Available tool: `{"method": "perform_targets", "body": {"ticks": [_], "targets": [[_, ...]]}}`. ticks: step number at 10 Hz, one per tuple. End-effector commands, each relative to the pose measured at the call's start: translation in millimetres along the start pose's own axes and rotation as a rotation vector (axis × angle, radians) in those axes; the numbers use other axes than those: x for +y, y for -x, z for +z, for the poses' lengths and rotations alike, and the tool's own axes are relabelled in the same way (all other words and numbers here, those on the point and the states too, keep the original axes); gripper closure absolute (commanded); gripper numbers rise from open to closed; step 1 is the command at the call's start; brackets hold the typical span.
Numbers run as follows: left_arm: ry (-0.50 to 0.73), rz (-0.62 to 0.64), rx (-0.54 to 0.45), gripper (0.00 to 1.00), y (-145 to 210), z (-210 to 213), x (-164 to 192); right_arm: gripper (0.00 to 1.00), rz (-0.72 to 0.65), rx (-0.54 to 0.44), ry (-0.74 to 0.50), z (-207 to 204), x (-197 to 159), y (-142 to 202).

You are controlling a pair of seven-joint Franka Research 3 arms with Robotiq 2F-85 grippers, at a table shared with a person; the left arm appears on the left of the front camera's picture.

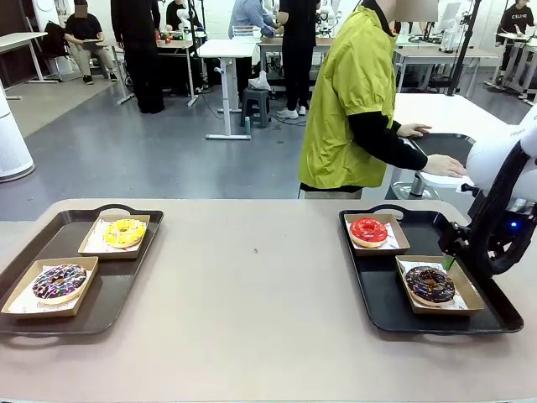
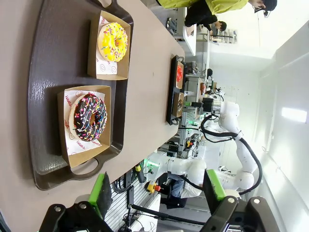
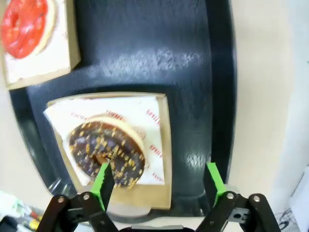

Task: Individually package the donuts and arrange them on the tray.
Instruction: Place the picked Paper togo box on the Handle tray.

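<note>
We see four donuts, each lying flat with its hole facing up in its own paper-lined cardboard box; being rings, they have no long axis to speak of. The dark chocolate donut point(image 1: 430, 284) sits in the near box point(image 1: 468, 294) of the right black tray point(image 1: 379, 302), with the red-iced donut point(image 1: 368, 230) in the box just behind it. On the left tray point(image 1: 117, 294) we find the sprinkled chocolate donut point(image 1: 59, 281) in front and the yellow-iced donut point(image 1: 125, 232) behind. Our right gripper point(image 3: 157, 180) hangs just above the right edge of the dark donut's box, fingers apart and empty, one green pad point(image 3: 103, 180) overlapping the donut in the wrist view. Our left gripper point(image 2: 158, 192) is spread wide, holding nothing, off the left tray's near end. A person point(image 1: 357, 101) in a yellow-green top stands beyond the table, hands on a neighbouring white table point(image 1: 453, 111).
</note>
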State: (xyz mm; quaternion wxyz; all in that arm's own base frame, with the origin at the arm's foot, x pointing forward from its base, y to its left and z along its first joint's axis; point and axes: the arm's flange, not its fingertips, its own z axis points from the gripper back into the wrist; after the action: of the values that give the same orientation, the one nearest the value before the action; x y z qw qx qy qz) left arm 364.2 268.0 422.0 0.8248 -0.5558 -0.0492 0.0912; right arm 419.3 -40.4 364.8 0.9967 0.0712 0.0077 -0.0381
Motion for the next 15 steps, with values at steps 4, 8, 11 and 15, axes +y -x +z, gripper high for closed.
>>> {"method": "perform_targets", "body": {"ticks": [4,8,11,15], "targets": [[0.005,-0.001,-0.005,0.01,2.2,1.3,-0.1,0.05,0.115,-0.090,-0.738,141.3,-103.3,51.2],[0.005,-0.001,-0.005,0.01,2.2,1.3,-0.1,0.05,-0.031,-0.141,-0.995,111.2,-190.5,46.1],[0.005,-0.001,-0.005,0.01,2.2,1.3,-0.1,0.05,-0.092,-0.182,-1.093,72.5,-223.0,37.3],[0.005,-0.001,-0.005,0.01,2.2,1.3,-0.1,0.05,-0.115,-0.170,-1.077,57.8,-220.7,41.8]]}}
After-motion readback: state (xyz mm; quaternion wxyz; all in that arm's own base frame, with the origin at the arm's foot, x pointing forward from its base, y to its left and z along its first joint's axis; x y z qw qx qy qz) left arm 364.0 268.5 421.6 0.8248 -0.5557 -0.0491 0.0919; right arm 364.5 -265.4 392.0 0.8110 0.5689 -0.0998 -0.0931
